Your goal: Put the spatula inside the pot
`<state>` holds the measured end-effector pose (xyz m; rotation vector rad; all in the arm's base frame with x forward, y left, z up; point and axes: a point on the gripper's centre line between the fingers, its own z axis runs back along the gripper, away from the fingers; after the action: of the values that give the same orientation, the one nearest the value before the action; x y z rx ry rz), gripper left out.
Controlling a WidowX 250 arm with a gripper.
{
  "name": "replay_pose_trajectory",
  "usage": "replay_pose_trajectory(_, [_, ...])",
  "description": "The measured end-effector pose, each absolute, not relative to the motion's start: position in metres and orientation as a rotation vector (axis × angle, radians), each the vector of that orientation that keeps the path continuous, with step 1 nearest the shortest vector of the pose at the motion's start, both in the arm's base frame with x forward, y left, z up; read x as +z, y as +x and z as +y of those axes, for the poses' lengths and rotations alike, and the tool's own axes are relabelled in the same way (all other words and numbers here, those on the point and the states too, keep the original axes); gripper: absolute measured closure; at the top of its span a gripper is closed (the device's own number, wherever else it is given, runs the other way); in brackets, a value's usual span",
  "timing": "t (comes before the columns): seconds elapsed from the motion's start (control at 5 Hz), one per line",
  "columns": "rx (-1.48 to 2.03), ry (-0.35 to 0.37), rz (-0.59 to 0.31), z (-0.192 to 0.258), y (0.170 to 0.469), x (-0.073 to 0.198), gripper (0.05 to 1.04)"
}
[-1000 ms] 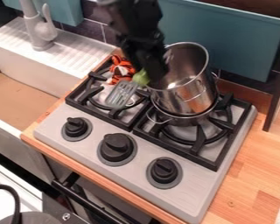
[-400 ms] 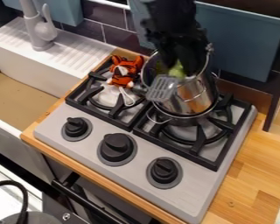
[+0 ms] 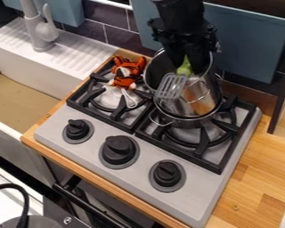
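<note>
Dark tiled wall (image 3: 92,26), white ribbed drainboard (image 3: 79,51), teal panel (image 3: 246,44) behind wooden countertop (image 3: 252,169)

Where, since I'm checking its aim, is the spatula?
In the camera view, the spatula hangs from the gripper, its blade overlapping the rim of the tall pot, right of the striped toy.

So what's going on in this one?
The robot's black gripper has a slotted spatula by its green part and is above the tall steel pot on the stove. The spatula's grey blade overlaps the pot's near rim in this view, so it isn't down inside yet. A tiger plush toy sits over the other burner.
</note>
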<state>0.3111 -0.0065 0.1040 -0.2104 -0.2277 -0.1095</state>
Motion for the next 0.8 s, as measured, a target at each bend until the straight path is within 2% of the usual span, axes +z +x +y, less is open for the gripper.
replay_pose_trajectory(0.2, [-0.083, -0.194, -0.222, 0.000, 0.320, 0.102, 0.629])
replay_pose_trajectory(0.4, [-0.071, -0.164, -0.210, 0.006, 0.325, 0.102, 0.341])
replay_pose_trajectory(0.6, [-0.076, -0.148, -0.213, 0.009, 0.327, 0.104, 0.102])
replay_pose_trajectory(0.8, [-0.070, -0.145, -0.204, 0.013, 0.327, 0.106, 0.087])
